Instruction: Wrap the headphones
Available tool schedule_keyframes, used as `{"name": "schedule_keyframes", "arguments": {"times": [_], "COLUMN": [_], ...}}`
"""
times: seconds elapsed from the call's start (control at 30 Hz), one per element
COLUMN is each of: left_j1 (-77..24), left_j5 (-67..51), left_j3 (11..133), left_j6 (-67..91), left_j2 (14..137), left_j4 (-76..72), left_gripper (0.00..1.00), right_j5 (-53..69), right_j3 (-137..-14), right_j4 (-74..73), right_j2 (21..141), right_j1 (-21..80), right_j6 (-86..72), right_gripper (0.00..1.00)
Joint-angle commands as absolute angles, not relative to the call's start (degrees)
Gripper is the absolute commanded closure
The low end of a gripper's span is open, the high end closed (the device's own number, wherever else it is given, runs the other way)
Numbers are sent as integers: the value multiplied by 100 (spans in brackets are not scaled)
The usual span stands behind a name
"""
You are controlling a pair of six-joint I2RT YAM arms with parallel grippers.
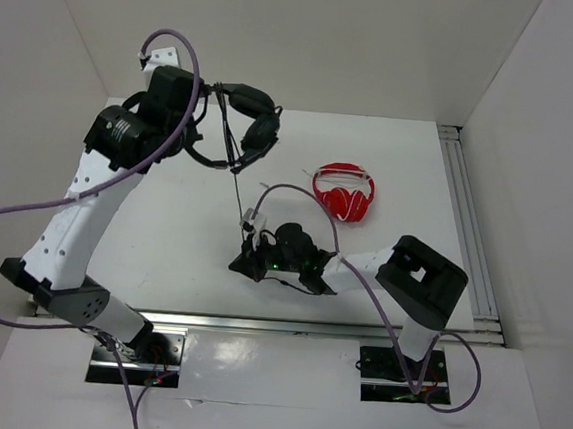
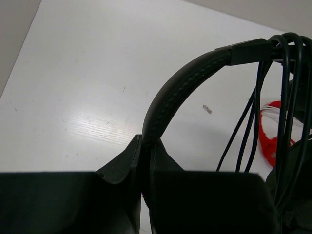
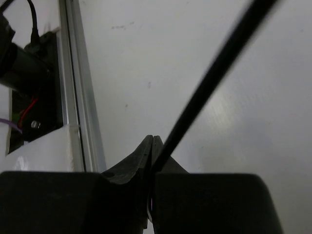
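The black headphones (image 1: 256,122) hang above the back left of the table. My left gripper (image 1: 213,92) is shut on their headband (image 2: 180,92), which rises from between the jaws (image 2: 145,144) in the left wrist view. Loops of the thin black cable (image 2: 285,97) lie around the headband's right end. From the headphones the cable (image 1: 240,195) runs down in a taut line to my right gripper (image 1: 247,249). In the right wrist view that gripper (image 3: 154,146) is shut on the cable (image 3: 219,63), which leaves the jaws slanting up to the right.
Red headphones (image 1: 344,191) lie on the table right of centre, also showing at the right edge of the left wrist view (image 2: 271,141). A metal rail (image 1: 464,220) runs along the table's right side and another (image 1: 307,327) along the near edge. White walls enclose the table.
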State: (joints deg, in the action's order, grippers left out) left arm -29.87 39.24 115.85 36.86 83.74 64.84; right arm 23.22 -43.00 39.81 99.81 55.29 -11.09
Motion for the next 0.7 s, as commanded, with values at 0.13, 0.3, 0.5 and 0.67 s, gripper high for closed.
{"name": "schedule_keyframes", "arguments": {"times": [0.13, 0.3, 0.5, 0.67], "left_j1": [-1356, -1046, -993, -993], "left_j5": [2787, 2733, 2918, 3103], "left_j3": [11331, 10759, 10082, 9387], "left_j6": [3551, 3551, 3551, 3498], "left_j2": [8516, 8622, 8842, 8903], "left_j4": [5590, 5344, 5282, 5212], "left_gripper": [100, 100, 100, 100], "right_j5": [898, 99, -1824, -2662], "right_j3": [-3586, -3761, -4270, -5349], "right_j4": [4123, 3210, 2017, 732], "right_j2": [9159, 8623, 7938, 7436], "right_j1": [6503, 7309, 8129, 8332], "right_j6": [-976, -625, -115, 439], "right_gripper": [94, 100, 100, 100]}}
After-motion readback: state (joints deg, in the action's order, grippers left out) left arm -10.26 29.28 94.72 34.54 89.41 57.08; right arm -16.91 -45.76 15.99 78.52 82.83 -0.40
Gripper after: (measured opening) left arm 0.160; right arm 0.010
